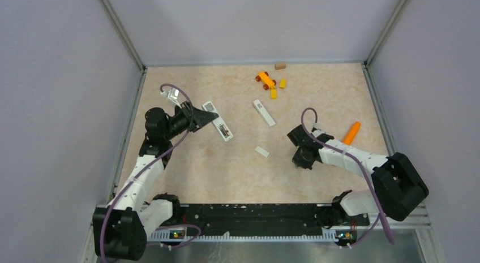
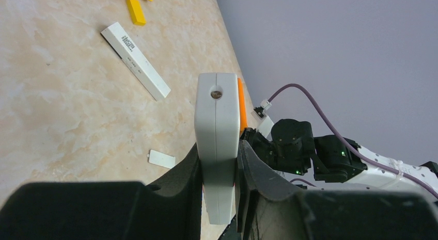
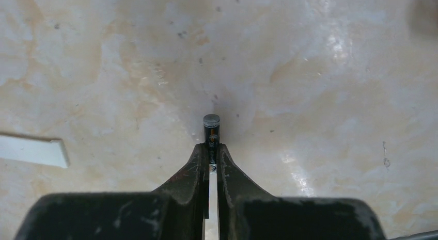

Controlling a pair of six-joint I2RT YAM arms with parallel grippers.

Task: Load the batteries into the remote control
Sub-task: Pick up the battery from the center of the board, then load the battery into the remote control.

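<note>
My left gripper (image 1: pixel 204 117) is shut on the long white remote control (image 1: pixel 218 121) and holds it open side up above the table's left part. In the left wrist view the remote (image 2: pixel 217 126) stands between the fingers. A long thin white bar with printed text lies flat mid-table; it also shows in the left wrist view (image 2: pixel 135 60). My right gripper (image 1: pixel 302 158) points down at the table, shut on one dark battery (image 3: pixel 211 127) that sticks out past the fingertips (image 3: pixel 222 152). The other battery is in the remote.
A small white flat piece (image 1: pixel 262 151) lies between the arms. An orange toy car (image 1: pixel 265 80), two yellow blocks (image 1: pixel 282 82) and a tan block (image 1: pixel 280 65) sit at the back. An orange carrot-shaped toy (image 1: pixel 351 133) lies beside the right arm. Walls enclose three sides.
</note>
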